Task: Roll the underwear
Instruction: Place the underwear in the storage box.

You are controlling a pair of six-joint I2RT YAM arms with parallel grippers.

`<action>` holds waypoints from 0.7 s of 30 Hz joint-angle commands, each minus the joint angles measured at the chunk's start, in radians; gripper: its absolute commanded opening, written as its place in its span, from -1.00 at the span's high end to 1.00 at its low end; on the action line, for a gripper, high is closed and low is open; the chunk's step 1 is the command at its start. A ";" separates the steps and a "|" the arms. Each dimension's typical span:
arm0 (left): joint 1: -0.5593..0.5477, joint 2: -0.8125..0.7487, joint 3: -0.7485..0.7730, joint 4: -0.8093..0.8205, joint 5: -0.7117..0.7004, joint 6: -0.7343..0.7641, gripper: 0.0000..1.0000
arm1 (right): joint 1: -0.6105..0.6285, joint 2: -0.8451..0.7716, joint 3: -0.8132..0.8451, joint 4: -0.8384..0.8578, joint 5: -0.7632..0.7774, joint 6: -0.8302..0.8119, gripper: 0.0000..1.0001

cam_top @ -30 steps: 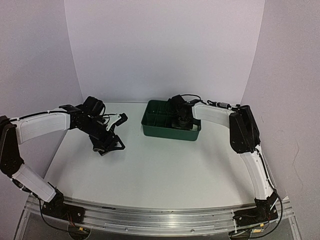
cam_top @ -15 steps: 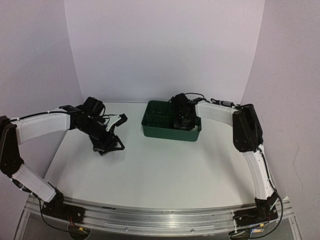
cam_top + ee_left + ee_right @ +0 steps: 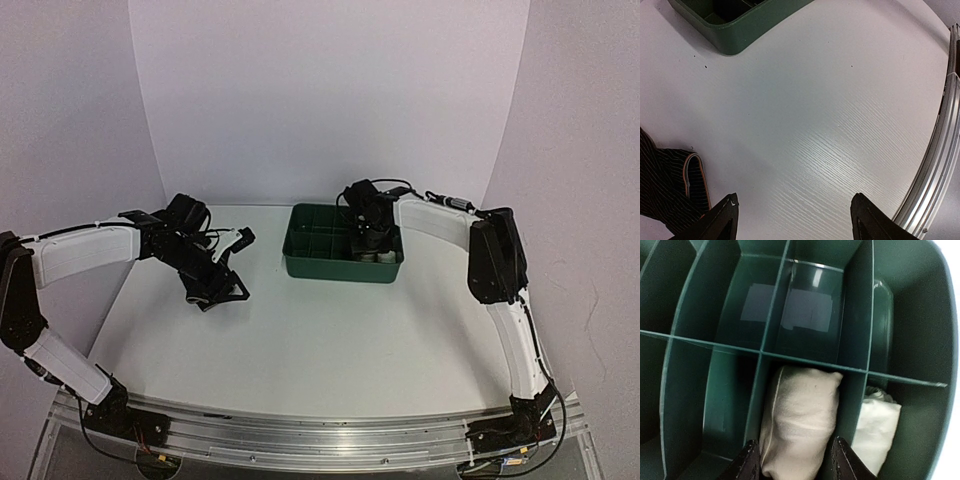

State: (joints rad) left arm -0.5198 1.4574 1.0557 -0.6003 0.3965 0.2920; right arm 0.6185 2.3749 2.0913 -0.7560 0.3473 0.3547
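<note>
Black fingers (image 3: 747, 463) of the right gripper (image 3: 795, 462) stand parted at the bottom of the wrist view, one on each side of a cream roll (image 3: 800, 415) of underwear. The jaws are released rather than clamped; whether the pads brush the cloth cannot be told. That roll stands in a compartment of the green tray (image 3: 690, 390), and a white roll (image 3: 880, 425) fills the next compartment to its right. In the top view the right wrist points down over the tray's right end. Its forearm runs out to a bent elbow at the right of the frame, and the upper arm drops to its base at lower right.

The left gripper (image 3: 795, 222) is spread wide with nothing between its fingers, hovering above the white table (image 3: 830, 100). A black striped garment (image 3: 667, 185) lies crumpled at the lower left of its wrist view, just beside one finger. An aluminium rail (image 3: 940, 150) runs along the table's edge at the right. From above, the left forearm reaches in from the left edge, wrist angled down, left of the tray.
</note>
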 commanded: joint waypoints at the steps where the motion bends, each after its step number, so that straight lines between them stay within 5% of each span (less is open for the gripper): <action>1: 0.006 -0.015 0.011 0.020 0.008 0.017 -0.53 | 0.000 -0.076 0.072 -0.028 -0.007 -0.074 0.08; 13: 0.009 -0.028 -0.002 0.017 0.003 0.019 -0.53 | 0.000 -0.130 0.058 -0.043 -0.113 -0.060 0.20; 21: 0.120 -0.016 -0.007 -0.023 -0.075 0.018 -0.61 | 0.062 -0.248 -0.005 -0.043 -0.234 -0.198 0.01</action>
State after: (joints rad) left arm -0.4448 1.4574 1.0426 -0.6032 0.3820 0.2993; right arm 0.6260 2.2532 2.1042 -0.7890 0.2065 0.2525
